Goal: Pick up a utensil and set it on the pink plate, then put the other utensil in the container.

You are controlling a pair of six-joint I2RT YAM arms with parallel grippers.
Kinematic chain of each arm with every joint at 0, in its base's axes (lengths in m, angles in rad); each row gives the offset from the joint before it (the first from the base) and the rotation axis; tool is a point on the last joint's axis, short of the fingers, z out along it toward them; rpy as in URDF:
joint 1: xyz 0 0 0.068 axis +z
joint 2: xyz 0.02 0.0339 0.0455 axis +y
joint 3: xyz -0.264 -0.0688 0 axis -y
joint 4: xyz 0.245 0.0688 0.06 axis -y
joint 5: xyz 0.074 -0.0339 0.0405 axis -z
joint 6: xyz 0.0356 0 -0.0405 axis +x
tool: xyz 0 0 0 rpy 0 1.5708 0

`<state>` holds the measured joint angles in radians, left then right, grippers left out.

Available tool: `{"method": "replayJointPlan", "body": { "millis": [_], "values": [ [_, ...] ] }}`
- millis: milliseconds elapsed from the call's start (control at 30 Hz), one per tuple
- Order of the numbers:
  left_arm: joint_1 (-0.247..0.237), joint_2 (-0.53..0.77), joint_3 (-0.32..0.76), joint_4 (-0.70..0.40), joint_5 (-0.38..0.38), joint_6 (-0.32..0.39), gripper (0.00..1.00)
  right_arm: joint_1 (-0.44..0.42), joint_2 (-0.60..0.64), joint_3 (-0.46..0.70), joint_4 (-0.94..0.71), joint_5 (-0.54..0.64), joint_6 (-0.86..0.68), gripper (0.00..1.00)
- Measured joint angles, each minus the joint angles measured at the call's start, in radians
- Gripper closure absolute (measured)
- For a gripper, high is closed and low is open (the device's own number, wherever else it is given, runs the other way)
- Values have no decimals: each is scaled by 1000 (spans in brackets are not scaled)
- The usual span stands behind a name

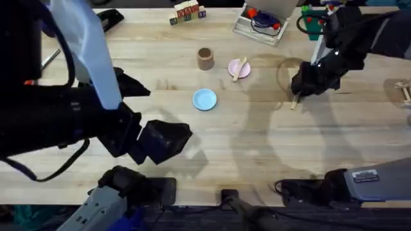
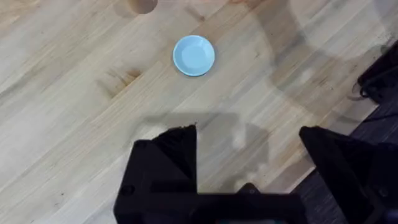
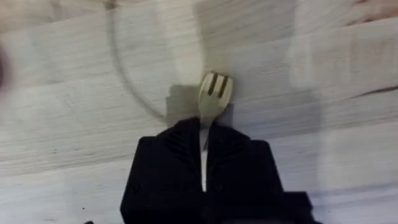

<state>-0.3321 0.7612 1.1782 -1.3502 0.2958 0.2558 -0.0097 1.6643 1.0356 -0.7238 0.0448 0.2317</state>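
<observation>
Wood all round, light and stiff. My left tool (image 2: 249, 180) hangs with its fingers spread wide over bare counter (image 1: 257, 147), near the blue plate (image 1: 205, 99). Farther right stands the cork-brown container (image 1: 205, 58), then the pink plate (image 1: 239, 67) with the spoon (image 1: 240, 68) lying across it. My right tool (image 3: 204, 155) is closed on the fork (image 3: 213, 99) at its slim handle, prongs poking out. It weighs almost nothing and looks slick, so I judge a mid-handle pinch safest against twisting.

Beneath me spreads a pale wooden counter (image 1: 257, 147), its grain running across. Soft shadows and a faint ring mark lie on it. Beyond the counter's near edge I see dark floor (image 2: 373, 124).
</observation>
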Motion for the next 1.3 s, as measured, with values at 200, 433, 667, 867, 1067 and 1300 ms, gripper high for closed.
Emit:
{"method": "replayJointPlan", "body": {
  "millis": [200,433,667,867,1067,1300],
  "values": [
    [0,0,0,0,0,0,5,0,18,30,-58,-1,0,973],
    [0,0,0,0,0,0,5,0,47,125,-193,-16,-36,973],
    [0,0,0,0,0,0,5,0,13,267,-248,-46,-120,970],
    [0,0,0,0,0,0,5,0,-52,386,-249,-147,-220,971],
    [0,0,0,0,0,0,5,0,-87,481,-244,-294,-370,971],
    [0,0,0,0,0,0,5,0,-89,518,-200,-553,-605,972]
  ]
}}
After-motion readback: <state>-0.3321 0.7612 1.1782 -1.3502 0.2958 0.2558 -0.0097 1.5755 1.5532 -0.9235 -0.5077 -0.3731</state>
